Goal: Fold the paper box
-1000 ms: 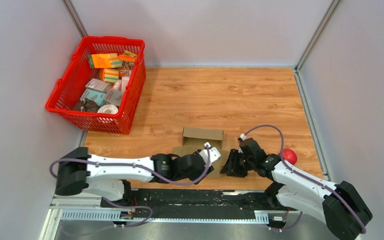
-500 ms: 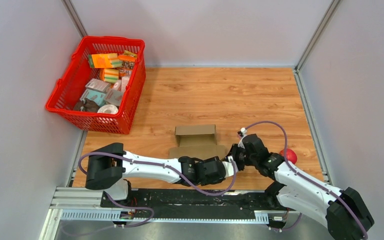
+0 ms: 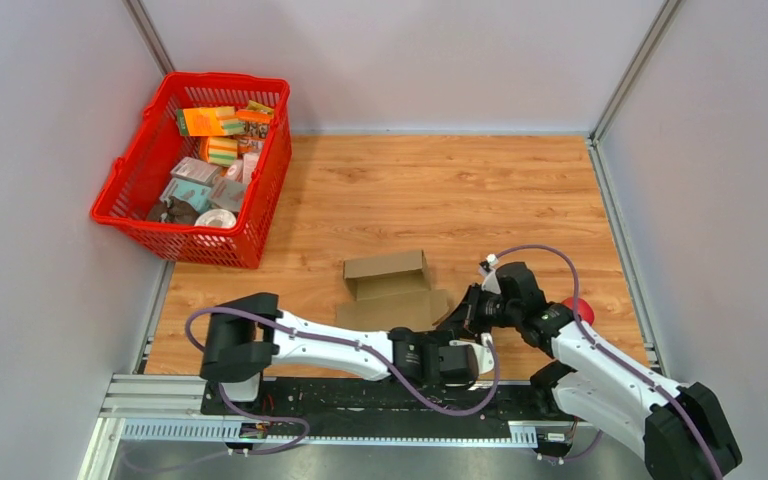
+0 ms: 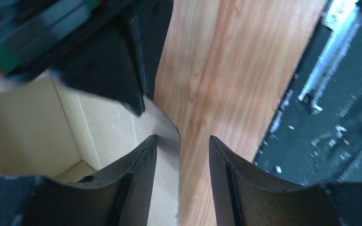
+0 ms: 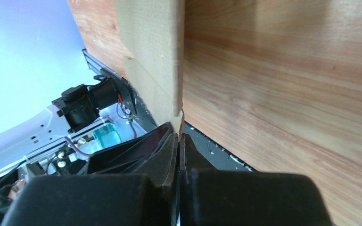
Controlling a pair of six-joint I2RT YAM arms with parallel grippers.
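The brown paper box (image 3: pixel 388 291) lies open on the wooden table, near the front edge, flaps spread. My right gripper (image 3: pixel 459 317) is at the box's right side, shut on the edge of a cardboard flap (image 5: pixel 153 56); the right wrist view shows the jaws (image 5: pixel 179 133) pressed together on it. My left gripper (image 3: pixel 466 352) reaches across just in front of the box's right corner, beside the right gripper. In the left wrist view it (image 4: pixel 181 141) is open and holds nothing, with a flap edge (image 4: pixel 167 141) and bare table between the fingers and the box's inside (image 4: pixel 37 127) at left.
A red basket (image 3: pixel 132 203) filled with small packages stands at the far left. A red round object (image 3: pixel 579 311) sits beside my right arm. The black base rail (image 3: pixel 360 400) runs along the near table edge. Grey walls close in the table on three sides.
My left arm has swung right along the near edge until its gripper sits beside the right one. The right gripper has moved to the box's right flap. The box has shifted slightly left.
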